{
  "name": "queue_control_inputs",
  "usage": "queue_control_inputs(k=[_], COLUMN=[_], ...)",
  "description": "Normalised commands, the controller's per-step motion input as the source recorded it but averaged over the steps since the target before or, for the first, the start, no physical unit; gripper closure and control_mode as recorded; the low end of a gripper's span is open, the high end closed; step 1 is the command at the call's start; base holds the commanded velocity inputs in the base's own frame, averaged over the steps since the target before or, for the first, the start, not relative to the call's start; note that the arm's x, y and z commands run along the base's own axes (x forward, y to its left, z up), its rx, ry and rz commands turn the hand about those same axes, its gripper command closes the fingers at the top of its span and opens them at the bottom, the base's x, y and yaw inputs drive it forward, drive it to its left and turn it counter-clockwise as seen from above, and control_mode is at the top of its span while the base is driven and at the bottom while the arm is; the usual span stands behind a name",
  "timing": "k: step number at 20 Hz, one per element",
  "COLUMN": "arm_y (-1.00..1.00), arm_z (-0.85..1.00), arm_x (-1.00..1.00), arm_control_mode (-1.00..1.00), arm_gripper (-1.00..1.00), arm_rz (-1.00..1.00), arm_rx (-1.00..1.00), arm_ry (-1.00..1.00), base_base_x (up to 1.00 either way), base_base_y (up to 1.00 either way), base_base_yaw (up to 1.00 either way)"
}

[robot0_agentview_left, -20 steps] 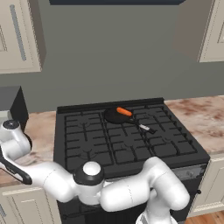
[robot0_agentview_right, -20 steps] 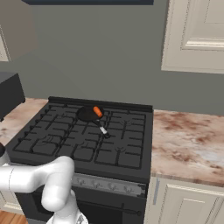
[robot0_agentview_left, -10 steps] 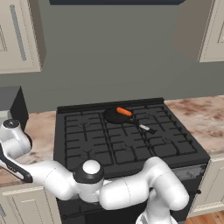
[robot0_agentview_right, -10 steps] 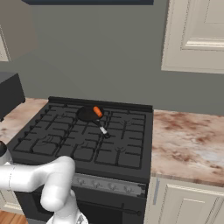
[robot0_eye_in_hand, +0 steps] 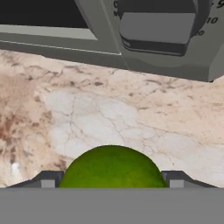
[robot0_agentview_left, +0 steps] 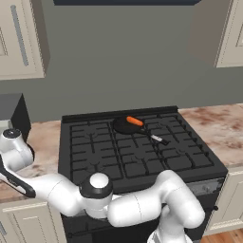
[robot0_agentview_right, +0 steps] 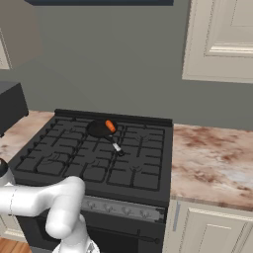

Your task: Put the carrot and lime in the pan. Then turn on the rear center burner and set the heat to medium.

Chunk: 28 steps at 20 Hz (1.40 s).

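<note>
A bright-green lime (robot0_eye_in_hand: 112, 168) lies on the marbled counter (robot0_eye_in_hand: 109, 113), close to the camera in the hand view. My gripper (robot0_eye_in_hand: 112, 180) straddles it, and each dark fingertip (robot0_eye_in_hand: 49, 179) stands against one side of the fruit. The small black pan (robot0_agentview_left: 124, 126) sits on the rear middle of the stove grating and covers the rear center burner. The orange carrot (robot0_agentview_left: 135, 121) lies inside it. The right base view shows the pan (robot0_agentview_right: 99, 129) and carrot (robot0_agentview_right: 110, 126) too. My arm reaches far left over the counter beside the stove.
A grey appliance (robot0_eye_in_hand: 157, 26) with a dial stands just beyond the lime; it is the dark box (robot0_agentview_left: 14, 114) at the left. The pan's silver-tipped handle (robot0_agentview_left: 157, 138) points toward the front right. Stove knobs (robot0_agentview_right: 123, 210) line the front panel. Bare counter (robot0_agentview_right: 212, 163) lies on the right.
</note>
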Motion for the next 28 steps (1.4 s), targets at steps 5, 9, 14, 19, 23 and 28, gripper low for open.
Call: queue_control_inputs(k=[5, 9, 14, 19, 23, 28], arm_y=[-0.12, -0.55, -0.75, -0.84, -0.99, -1.0], arm_z=[0.0, 0.36, 0.69, 0.74, 0.75, 0.71], arm_x=[-0.13, -0.91, -0.99, -0.66, -0.35, -0.02], arm_control_mode=[-1.0, -1.0, -1.0, -1.0, -1.0, -1.0], arm_gripper=[1.0, 1.0, 1.0, 1.0, 1.0, 1.0], arm_rz=[0.04, 0.04, 0.0, 0.0, 0.0, 0.0], arm_rx=[0.02, 0.01, 0.01, 0.01, 0.02, 0.03], arm_ry=[-0.04, -0.16, -0.14, -0.06, 0.0, 0.0], base_base_x=[0.0, 0.0, 0.0, 0.0, 0.0, 0.0], base_base_y=[0.0, 0.0, 0.0, 0.0, 0.0, 0.0], base_base_yaw=[0.0, 0.0, 0.0, 0.0, 0.0, 0.0])
